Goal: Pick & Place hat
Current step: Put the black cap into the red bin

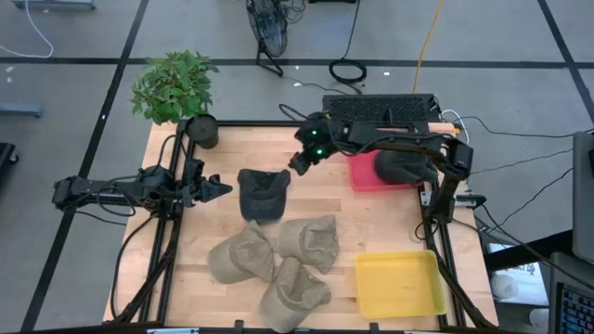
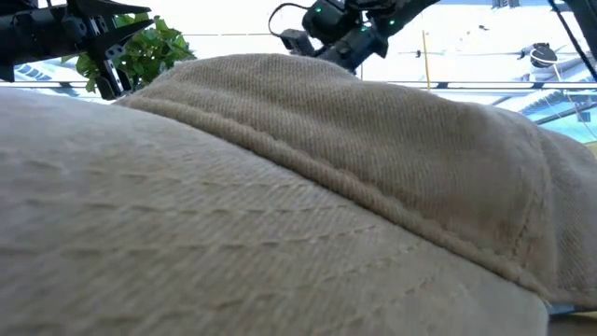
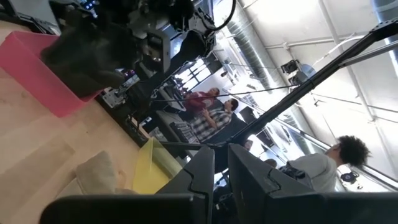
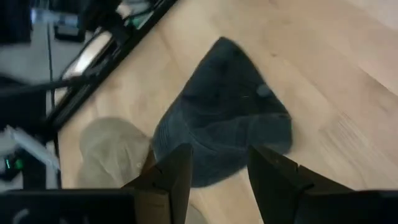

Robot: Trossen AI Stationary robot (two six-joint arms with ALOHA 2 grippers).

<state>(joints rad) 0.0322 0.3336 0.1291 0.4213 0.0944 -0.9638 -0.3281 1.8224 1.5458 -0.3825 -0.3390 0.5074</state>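
Note:
A dark grey cap (image 1: 262,193) lies flat on the wooden table, crown up, and also shows in the right wrist view (image 4: 224,118). My right gripper (image 1: 299,165) (image 4: 221,180) hovers open just beyond the cap's far right edge, raised off the table (image 2: 291,39). Three tan caps (image 1: 311,243) lie bunched nearer the table's near edge. One tan cap (image 2: 280,205) fills the low view. Another dark hat (image 1: 406,167) sits in the pink tray (image 1: 364,176). My left gripper (image 1: 221,186) (image 3: 221,171) waits to the cap's left, fingers a narrow gap apart.
A yellow tray (image 1: 399,283) sits at the near right corner. A potted plant (image 1: 176,88) stands at the far left corner. Bare wood lies between the dark cap and the pink tray. People (image 3: 211,109) show in the room beyond the table.

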